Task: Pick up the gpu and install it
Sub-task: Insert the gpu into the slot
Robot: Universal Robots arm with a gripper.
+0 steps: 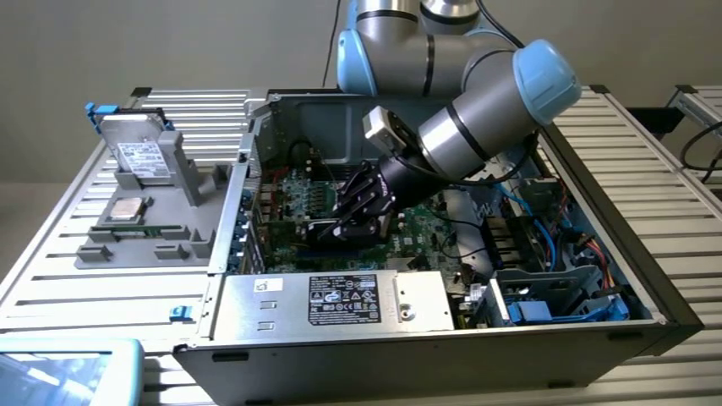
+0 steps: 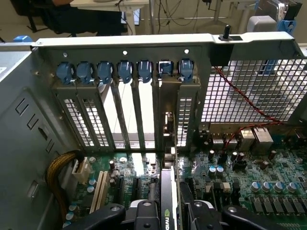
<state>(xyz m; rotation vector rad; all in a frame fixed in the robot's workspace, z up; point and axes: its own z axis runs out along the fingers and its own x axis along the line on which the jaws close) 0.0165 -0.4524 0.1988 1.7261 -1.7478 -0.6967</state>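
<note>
My gripper (image 1: 352, 222) is down inside the open computer case (image 1: 631, 254), over the green motherboard (image 1: 434, 216). It is shut on the gpu (image 1: 330, 232), which stands on edge between the black fingers (image 1: 367, 194). In the wrist view the gpu (image 2: 168, 199) appears edge-on, a thin dark card with a green logo, clamped at the gripper (image 2: 170, 216). Its silver bracket (image 2: 168, 129) runs up against the case's rear slot wall, in line with one of the open slot gaps. The card's lower edge sits low at the motherboard (image 2: 249, 182); whether it is seated I cannot tell.
Blue slot latches (image 2: 124, 72) line the rear wall above the slot covers. A yellow cable bundle (image 2: 57, 170) and a white slot (image 2: 100, 191) lie beside the card. A labelled metal box (image 1: 338, 300) and blue cables (image 1: 570, 296) fill the case's near side. A hard drive (image 1: 141, 156) rests on a grey holder at the exterior view's left.
</note>
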